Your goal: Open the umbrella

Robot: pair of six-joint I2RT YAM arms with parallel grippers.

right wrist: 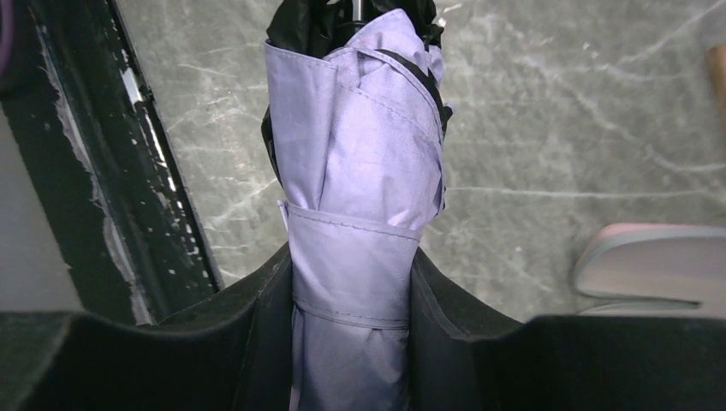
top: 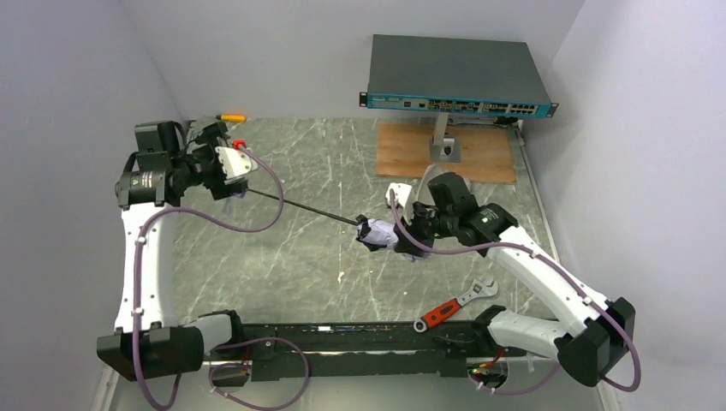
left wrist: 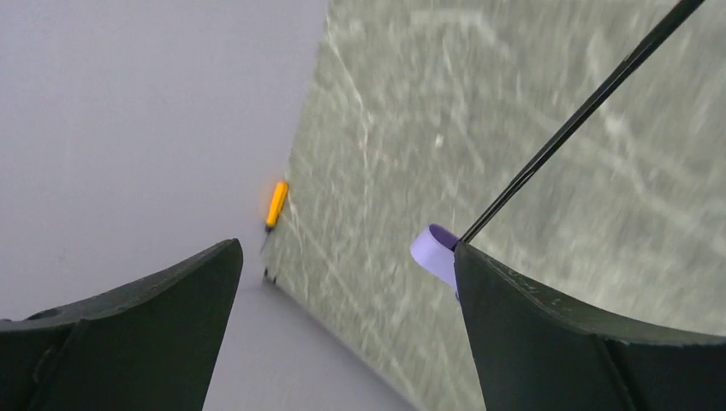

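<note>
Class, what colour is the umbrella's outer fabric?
The umbrella fabric is pale lavender, clearest in the right wrist view.

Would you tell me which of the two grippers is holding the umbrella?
The right gripper, clamped around the folded umbrella; the left gripper stands open.

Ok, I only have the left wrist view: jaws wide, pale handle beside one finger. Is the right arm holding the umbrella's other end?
Observer: Yes, the right gripper is shut on the umbrella, on its folded canopy.
Operator: Has the canopy spread at all?
Observer: No, the strap is wrapped round it.
Operator: And the shaft?
Observer: The shaft is extended, spanning from the left gripper to that bundle.
</note>
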